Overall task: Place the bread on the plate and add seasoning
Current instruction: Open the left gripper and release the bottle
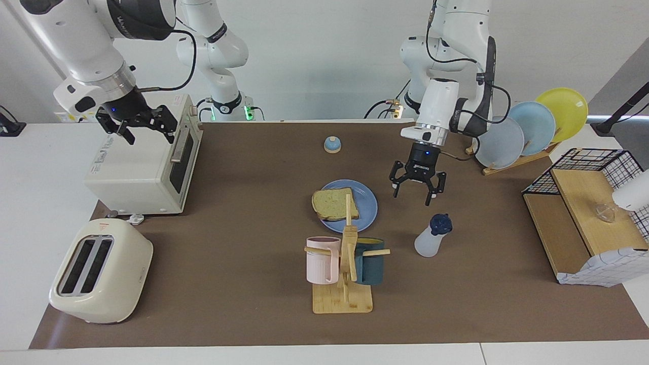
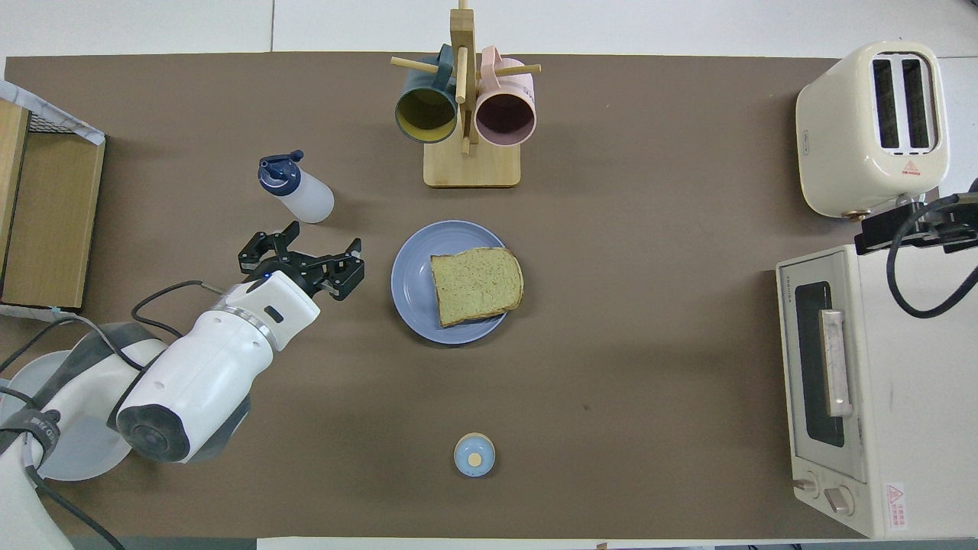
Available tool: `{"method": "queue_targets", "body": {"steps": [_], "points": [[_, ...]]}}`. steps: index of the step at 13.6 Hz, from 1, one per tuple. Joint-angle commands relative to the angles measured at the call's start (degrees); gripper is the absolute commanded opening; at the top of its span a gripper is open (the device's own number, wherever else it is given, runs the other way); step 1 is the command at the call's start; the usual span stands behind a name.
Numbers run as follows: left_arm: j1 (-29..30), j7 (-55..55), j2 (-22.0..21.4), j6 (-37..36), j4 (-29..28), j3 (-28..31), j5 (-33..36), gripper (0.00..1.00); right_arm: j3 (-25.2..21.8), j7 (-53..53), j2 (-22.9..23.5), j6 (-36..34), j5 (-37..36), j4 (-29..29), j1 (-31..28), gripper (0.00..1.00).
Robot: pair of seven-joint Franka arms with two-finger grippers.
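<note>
Bread lies on plate, frame centre. Seasoning stands upright on worktop, lower right of plate, ungripped. Left gripper open, empty, raised between them (seasoning step apparently finished). Right gripper open, waits over toaster oven, upper left. Next: likely retreat.

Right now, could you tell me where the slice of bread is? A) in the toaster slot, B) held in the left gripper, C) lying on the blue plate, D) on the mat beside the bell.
C: the bread lies flat on the blue plate, while the left gripper hangs open and empty above the mat.
</note>
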Motion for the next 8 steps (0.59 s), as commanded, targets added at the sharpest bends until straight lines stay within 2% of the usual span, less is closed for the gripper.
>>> {"method": "queue_targets", "body": {"steps": [1,3,5,8], "points": [[-2.56,-2.97,-2.38,-8.43,3.21,0.24,0.98,1.00,0.49,0.17,-0.56,-0.48,-0.58,-0.23,-0.51,1.00],[-3.44,-2.88,-2.91,-14.33,5.59,-0.12,0.98,1.00,0.49,0.17,-0.56,-0.48,-0.58,-0.23,-0.60,1.00],[-3.53,-2.97,-3.00,-16.19,6.73,-0.38,0.80,1.00,0.49,0.17,-0.56,-0.48,-0.58,-0.23,-0.51,1.00],[-5.98,-2.88,-2.83,-23.56,11.12,-0.47,-1.47,1.00,0.49,0.17,-0.56,-0.48,-0.58,-0.23,-0.51,1.00]]}}
